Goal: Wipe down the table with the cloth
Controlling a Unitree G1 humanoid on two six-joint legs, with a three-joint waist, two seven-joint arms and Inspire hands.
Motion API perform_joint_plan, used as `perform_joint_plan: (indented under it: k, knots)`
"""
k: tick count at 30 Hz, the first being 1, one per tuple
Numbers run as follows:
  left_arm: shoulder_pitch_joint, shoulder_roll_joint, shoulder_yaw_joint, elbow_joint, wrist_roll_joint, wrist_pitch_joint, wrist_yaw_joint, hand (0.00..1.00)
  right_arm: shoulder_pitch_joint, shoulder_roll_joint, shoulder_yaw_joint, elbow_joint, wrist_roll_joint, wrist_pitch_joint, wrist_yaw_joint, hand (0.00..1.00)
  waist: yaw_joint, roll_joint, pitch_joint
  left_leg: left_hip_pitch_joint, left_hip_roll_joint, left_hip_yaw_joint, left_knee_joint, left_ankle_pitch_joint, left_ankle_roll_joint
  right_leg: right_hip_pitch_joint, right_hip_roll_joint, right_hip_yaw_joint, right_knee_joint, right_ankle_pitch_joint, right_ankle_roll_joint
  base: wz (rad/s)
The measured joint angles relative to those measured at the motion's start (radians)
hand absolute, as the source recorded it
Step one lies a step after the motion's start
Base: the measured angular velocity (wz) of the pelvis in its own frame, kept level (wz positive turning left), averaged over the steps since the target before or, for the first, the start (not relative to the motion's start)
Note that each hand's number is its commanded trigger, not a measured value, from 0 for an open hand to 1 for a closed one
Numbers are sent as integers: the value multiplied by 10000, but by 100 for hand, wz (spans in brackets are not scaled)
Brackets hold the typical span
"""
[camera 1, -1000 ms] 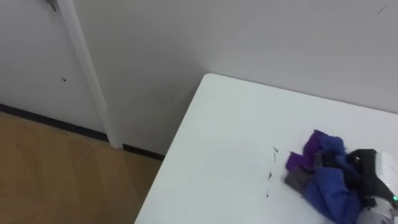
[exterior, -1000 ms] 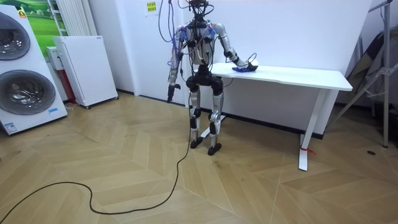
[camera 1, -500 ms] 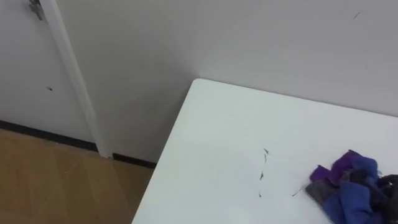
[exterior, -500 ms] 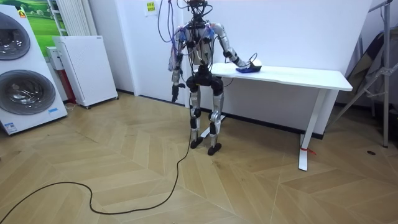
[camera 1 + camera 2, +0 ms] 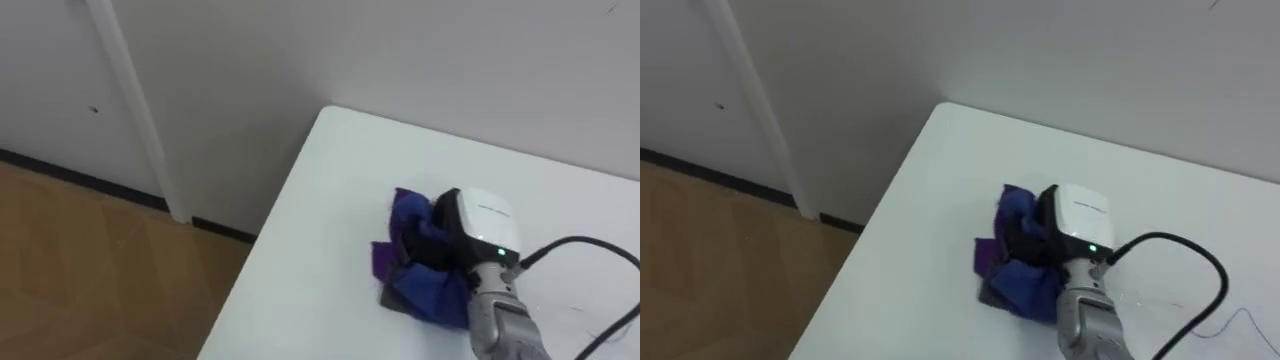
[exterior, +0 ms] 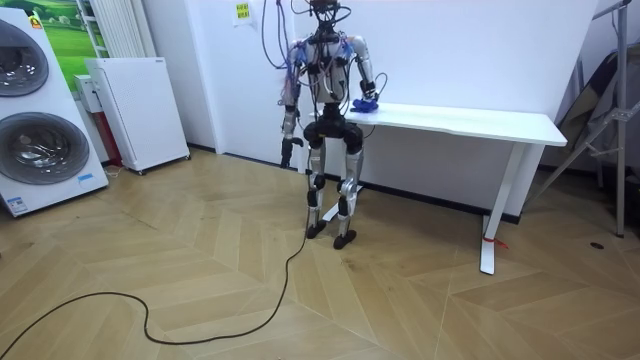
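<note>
Currently, the white rectangular tabletop (image 5: pixel 330 190) stands against a white wall (image 5: pixel 400 50), over a wooden parquet floor (image 5: pixel 80 270). The crumpled blue-and-purple cloth (image 5: pixel 408 240) lies near the tabletop's far left corner. The right hand (image 5: pixel 480 222) is closed on the cloth, partly buried in it, and holds it. The left hand (image 6: pixel 286 150) hangs at the robot's side and is too small to read.

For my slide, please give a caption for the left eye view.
Right hand on a crumpled blue and purple cloth near the corner of the white table.
</note>
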Motion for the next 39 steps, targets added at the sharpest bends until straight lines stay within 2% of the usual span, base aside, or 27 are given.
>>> perform_joint_plan:
  k: [3, 5, 6, 8, 9, 11, 13, 16, 20, 24, 27, 29, 30, 31, 32, 33, 34, 35, 37, 39]
  knots:
    - [44, -58, 6, -20, -30, -2, 53, 0, 101, -88, -68, 68, 3, -375, -155, 100, -239, 18, 0, -168, -15, -59, 56, 2, -2, -109, -6, -34, -2, 0, 0, 7]
    - [156, -51, 11, -197, -12, -51, 60, 0, 93, -121, -233, 669, 189, -963, -766, 100, -485, 49, -28, -173, -65, -116, 85, 8, 10, -58, -54, -196, -3, -1, 2, 14]
    - [168, -51, 29, -240, -16, -72, 61, 0, 113, -131, -323, 830, 276, -1119, -930, 100, -580, 65, -38, -173, -83, -111, 100, 11, 17, -21, -76, -258, -5, -4, 7, 32]
    - [160, -55, 119, -250, 39, -227, 221, 0, 559, -248, -779, 1120, 896, -1450, -1588, 100, -743, 56, -151, -167, -157, -111, 69, 58, 101, 63, -217, -271, -5, -97, 145, 28]
    - [167, -63, 194, -251, 94, -255, 264, 0, 688, -289, -907, 1197, 1077, -1550, -1783, 100, -744, 45, -164, -164, -184, -112, 64, 67, 118, 71, -244, -284, -6, -103, 155, 12]
    - [86, -48, 779, -290, 245, -238, 340, 0, 1109, -360, -1610, 1712, 1694, -2019, -2508, 100, -852, 25, -203, -138, -258, -115, 92, 80, 182, 147, -322, -349, 2, -107, 161, 13]
    - [100, -39, 1060, -289, 247, -230, 495, 0, 1201, -401, -2189, 2360, 2294, -2246, -2983, 100, -972, -17, -211, -80, -313, -123, 151, 62, 244, 265, -368, -371, 7, -108, 163, 16]
    - [225, 8, 1405, -301, 266, -261, 571, 0, 1254, -415, -3150, 3295, 3563, -2446, -3286, 100, -1192, -81, -211, -2, -383, -278, 264, 11, 324, 384, -395, -358, 11, -98, 184, 12]
    - [395, 44, 1418, -502, 300, -342, 570, 0, 1310, -522, -4239, 3997, 4758, -2583, -3268, 100, -1640, -100, -251, -14, -507, -523, 416, -30, 398, 481, -466, -290, 29, -59, 258, 18]
    - [398, 45, 1374, -595, 285, -340, 572, 0, 1342, -657, -4383, 3994, 4694, -2588, -2942, 100, -1617, -82, -271, 11, -516, -452, 436, -38, 417, 502, -482, -265, 36, -50, 276, -7]
    - [377, 46, 868, -590, 42, -279, 603, 0, 1177, -655, -4073, 3766, 4612, -2126, -2832, 100, -1338, -20, -285, 100, -466, -193, 399, -47, 418, 467, -461, 3, 33, -50, 278, -33]
    - [200, -5, 340, -575, -16, -202, 645, 0, 984, -483, -3713, 3155, 4245, -1488, -2726, 100, -1219, 3, -268, 63, -396, 21, 367, -53, 405, 363, -421, 297, 29, -41, 293, -34]
    - [127, -39, 289, -541, -16, -197, 653, 0, 954, -458, -3624, 3022, 4036, -1322, -2701, 100, -1147, 4, -266, 65, -364, 104, 354, -62, 391, 331, -406, 314, 32, -40, 292, -39]
    - [-67, -82, 149, -371, -15, -180, 656, 0, 935, -401, -3375, 2635, 3525, -936, -2529, 100, -1002, 9, -260, 63, -299, 234, 350, -92, 348, 280, -368, 294, 31, -39, 291, -37]
    - [-213, -125, -17, -254, -18, -96, 655, 0, 942, -383, -2900, 2043, 3055, -518, -2184, 100, -980, 15, -255, 61, -249, 315, 313, -98, 319, 219, -325, 317, 42, -30, 276, -34]
    - [-264, -151, -94, -225, -16, -45, 656, 0, 942, -359, -2624, 1713, 2763, -317, -1977, 100, -954, 26, -248, 60, -246, 347, 273, -84, 296, 184, -303, 330, 41, -19, 257, -31]
    - [-366, -166, -320, -209, -21, 35, 651, 0, 940, -287, -1987, 1076, 2194, 16, -1663, 100, -791, 58, -218, 61, -193, 406, 197, -70, 245, 98, -247, 324, 37, 24, 186, -37]
    - [-422, -174, -481, -222, -3, 67, 650, 0, 924, -132, -1433, 579, 1706, 197, -1345, 100, -551, 85, -178, 57, -129, 452, 187, -78, 208, 31, -171, 249, 36, 67, 118, -35]
    - [-478, -232, -567, -227, -3, 93, 654, 0, 788, 10, -574, -16, 1082, 462, -858, 100, -388, 86, -150, 55, -42, 436, 191, -106, 136, 25, -93, 236, 40, 68, 115, -8]
    - [-458, -315, -606, -259, 34, 131, 635, 0, 471, 203, -48, -164, 710, 469, -403, 100, -173, 111, -90, 54, 27, 448, 199, -139, 72, 9, -30, 228, 31, 67, 115, 0]
